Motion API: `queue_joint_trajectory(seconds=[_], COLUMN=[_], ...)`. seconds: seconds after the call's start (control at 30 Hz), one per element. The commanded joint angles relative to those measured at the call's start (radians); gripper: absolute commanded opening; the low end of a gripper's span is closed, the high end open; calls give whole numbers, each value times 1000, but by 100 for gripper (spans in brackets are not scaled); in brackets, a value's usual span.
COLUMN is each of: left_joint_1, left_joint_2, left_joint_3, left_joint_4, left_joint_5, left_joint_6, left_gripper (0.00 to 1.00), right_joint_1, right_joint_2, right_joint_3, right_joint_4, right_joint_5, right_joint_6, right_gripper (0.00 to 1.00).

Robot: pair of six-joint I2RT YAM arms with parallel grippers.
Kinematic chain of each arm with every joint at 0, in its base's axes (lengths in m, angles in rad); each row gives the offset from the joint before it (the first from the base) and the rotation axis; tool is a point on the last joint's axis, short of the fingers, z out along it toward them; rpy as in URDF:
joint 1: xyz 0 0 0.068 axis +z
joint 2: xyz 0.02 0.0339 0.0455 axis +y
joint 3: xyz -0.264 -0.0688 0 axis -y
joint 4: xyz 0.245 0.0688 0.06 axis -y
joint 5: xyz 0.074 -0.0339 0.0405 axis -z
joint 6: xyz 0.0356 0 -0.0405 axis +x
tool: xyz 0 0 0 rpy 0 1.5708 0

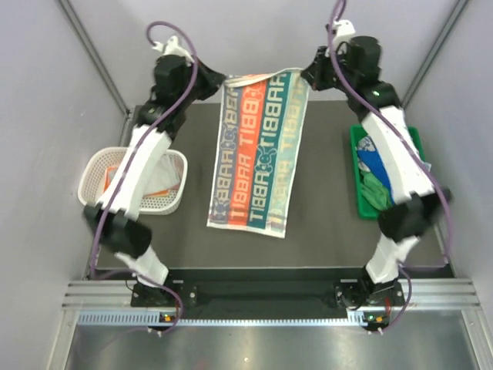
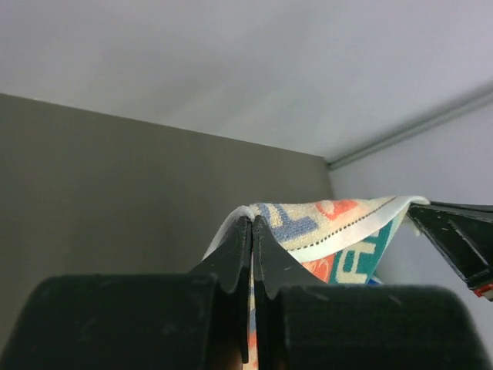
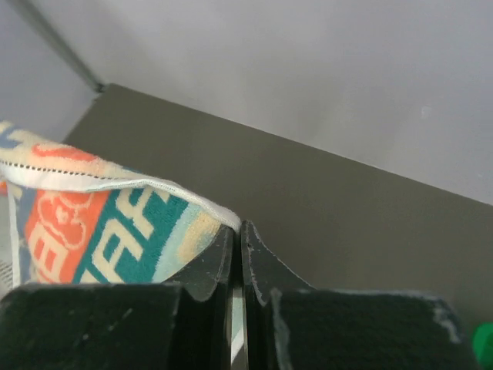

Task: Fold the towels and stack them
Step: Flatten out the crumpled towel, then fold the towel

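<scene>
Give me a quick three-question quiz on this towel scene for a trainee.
1. True or false: the towel is held by the left hand alone.
2. The basket stands on which side? A left, B right, C centre.
3. Fill in: the bin is ___ in colour.
Key: 1 false, the right hand grips the other top corner; 2 A; 3 green.

Bright, even light — soft shadows, wrist foregrounds blurred
</scene>
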Motion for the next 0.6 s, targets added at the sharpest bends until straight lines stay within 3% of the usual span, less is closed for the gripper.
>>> queue_joint_trajectory(seconds=[0.0,0.07,0.13,0.27,0.57], left_joint_1=[65,99,131,173,177], left_joint_2=[292,509,696,869,668], left_joint_3=[89,258,434,607,202], left_joint_4=[111,108,106,112,264], left_joint_5=[85,137,171,254,276], left_joint_6=[-41,-47,-62,-96,-58], left_gripper=[0,0,0,0,0], right_joint_1=[-76,-101,-124,-138,-132], right_joint_2=[294,510,654,661,492], right_joint_3=[200,406,493,328,-1], right_joint_4=[41,29,65,237,323], right_joint_5=[-42,-56,-89,-111,-122], right_joint_6=[44,87,130,196,180], right_gripper=[0,0,0,0,0])
